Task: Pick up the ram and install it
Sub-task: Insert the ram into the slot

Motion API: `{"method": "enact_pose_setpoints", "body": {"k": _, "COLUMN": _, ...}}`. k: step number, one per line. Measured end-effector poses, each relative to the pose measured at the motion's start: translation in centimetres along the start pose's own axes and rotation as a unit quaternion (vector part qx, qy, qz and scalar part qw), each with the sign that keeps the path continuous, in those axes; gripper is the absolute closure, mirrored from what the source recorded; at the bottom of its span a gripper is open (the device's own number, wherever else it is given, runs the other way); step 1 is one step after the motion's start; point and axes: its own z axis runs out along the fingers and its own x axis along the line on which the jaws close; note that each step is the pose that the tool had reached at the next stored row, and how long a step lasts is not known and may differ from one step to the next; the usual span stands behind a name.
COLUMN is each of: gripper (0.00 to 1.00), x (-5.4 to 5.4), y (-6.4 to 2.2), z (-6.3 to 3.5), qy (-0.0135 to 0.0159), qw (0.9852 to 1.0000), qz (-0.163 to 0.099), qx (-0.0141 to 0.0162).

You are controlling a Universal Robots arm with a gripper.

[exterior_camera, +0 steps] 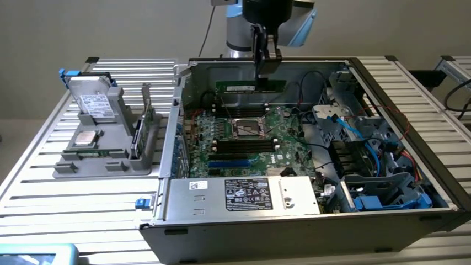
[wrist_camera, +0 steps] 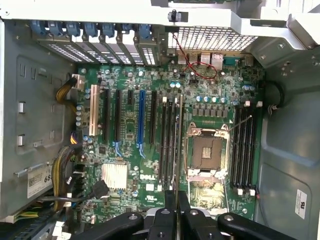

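The surface (exterior_camera: 44, 182) is made of silver metal slats. On it lies an open computer case (exterior_camera: 294, 232) on its side. Just beside the case, at the exterior view's left, a grey holder (exterior_camera: 110, 163) with parts rests on the slats. A light blue object (exterior_camera: 37, 255) sits at the near corner.

Gripper (wrist_camera: 177, 197) clamping edge-on ram (wrist_camera: 178, 145), over green motherboard (wrist_camera: 125, 150), beside bare CPU socket (wrist_camera: 206, 152)
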Motion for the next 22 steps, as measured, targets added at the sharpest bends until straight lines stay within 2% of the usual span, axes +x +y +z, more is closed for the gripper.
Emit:
{"method": "enact_pose_setpoints", "body": {"k": 15, "gripper": 0.87, "x": -0.1, "y": 0.12, "z": 2.73, "qy": 0.0001, "qw": 1.0, "qz": 0.0, "qx": 0.0002}}
{"method": "enact_pose_setpoints", "body": {"k": 22, "gripper": 0.87, "x": -0.4, "y": 0.16, "z": 3.99, "qy": 0.0023, "qw": 1.0, "qz": 0.0, "qx": 0.0002}}
